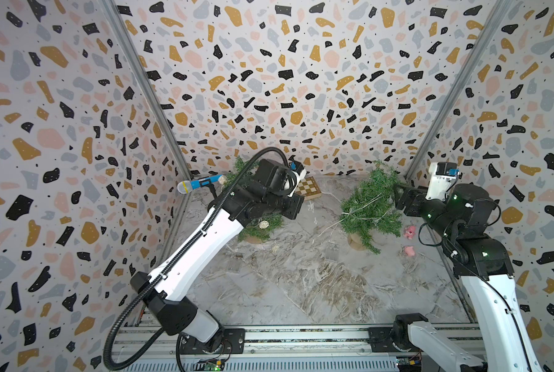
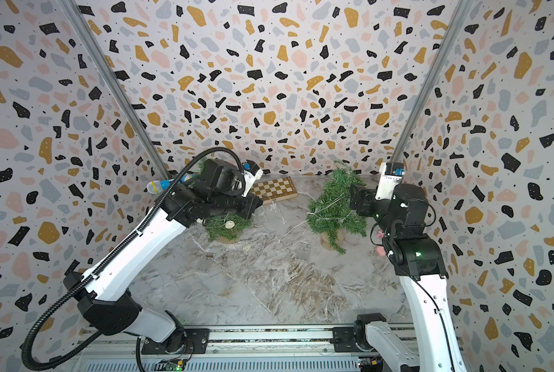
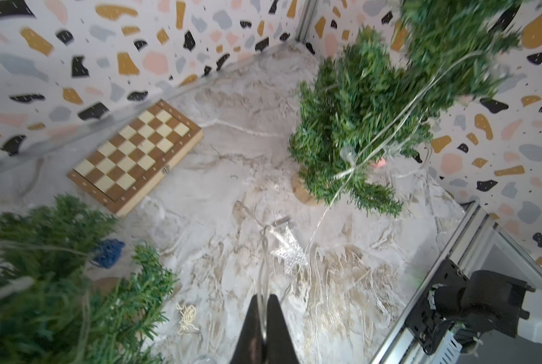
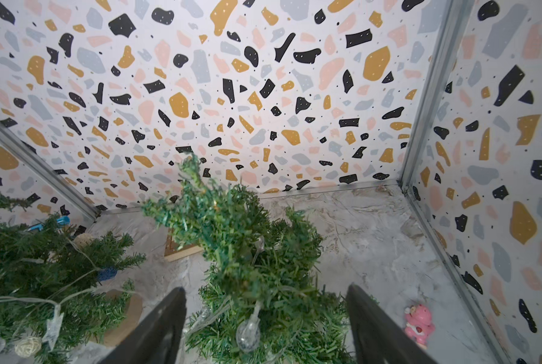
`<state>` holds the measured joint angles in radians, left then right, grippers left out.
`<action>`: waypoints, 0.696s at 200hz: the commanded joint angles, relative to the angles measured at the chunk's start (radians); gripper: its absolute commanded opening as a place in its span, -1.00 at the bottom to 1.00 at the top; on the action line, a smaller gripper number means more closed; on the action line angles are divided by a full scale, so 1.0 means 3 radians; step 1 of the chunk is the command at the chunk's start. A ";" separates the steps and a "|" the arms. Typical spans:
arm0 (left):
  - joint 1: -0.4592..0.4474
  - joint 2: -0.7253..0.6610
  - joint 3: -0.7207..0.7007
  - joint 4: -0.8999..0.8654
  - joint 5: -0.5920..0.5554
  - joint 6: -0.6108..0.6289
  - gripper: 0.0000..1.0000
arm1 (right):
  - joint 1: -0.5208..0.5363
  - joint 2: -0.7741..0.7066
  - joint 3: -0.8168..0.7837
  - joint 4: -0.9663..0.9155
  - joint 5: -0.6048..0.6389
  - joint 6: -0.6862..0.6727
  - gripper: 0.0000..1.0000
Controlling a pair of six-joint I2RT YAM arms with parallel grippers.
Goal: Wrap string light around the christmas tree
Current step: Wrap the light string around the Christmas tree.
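The left tool, closest to its wrist camera, is pinched fully together on the clear wire of the string light. From there the strand runs over the marble desk, past a star-shaped bulb, to the christmas tree and slants up across its branches. In both top views the tree stands on a round wooden base near the desk's far right corner, with its long axis upright and its tip pointing up. The right tool is spread wide, with the tree's upper branches between its fingers and not clamped. A chessboard lies by the back wall. A second tree stands under the left arm.
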<state>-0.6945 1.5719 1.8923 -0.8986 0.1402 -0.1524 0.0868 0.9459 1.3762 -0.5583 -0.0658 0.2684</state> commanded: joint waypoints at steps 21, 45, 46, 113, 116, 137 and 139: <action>0.0210 0.0960 0.1407 -0.0464 0.0003 0.0242 -1.00 | -0.0303 0.0307 0.0469 -0.0073 0.0158 0.0222 0.64; 0.0325 0.1532 0.2341 -0.0623 0.0019 0.0203 -1.00 | -0.0600 0.0450 0.0400 0.0176 0.0014 0.0496 0.64; 0.0325 0.1544 0.2355 -0.0603 0.0024 0.0197 -1.00 | -0.0616 0.0456 0.0392 0.0195 -0.0001 0.0511 0.65; 0.0303 0.1749 0.2249 0.0614 0.0429 0.0145 -1.00 | -0.1181 0.1039 -0.0023 0.0741 -0.0606 0.1103 0.61; 0.0300 0.1737 0.2209 0.0662 0.0439 0.0144 -1.00 | -0.1207 0.1059 -0.0064 0.0748 -0.0628 0.1120 0.60; 0.0271 0.1712 0.2089 0.0879 0.0513 0.0205 -1.00 | -0.1324 0.1196 -0.0376 0.0873 -0.0798 0.1170 0.57; 0.0270 0.1714 0.2085 0.0889 0.0517 0.0214 -1.00 | -0.1326 0.1213 -0.0400 0.0889 -0.0816 0.1171 0.56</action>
<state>-0.6022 2.1078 2.5454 -0.7841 0.2447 -0.1120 -0.2810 1.2953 1.3231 -0.3439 -0.2340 0.5770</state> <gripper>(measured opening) 0.047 0.788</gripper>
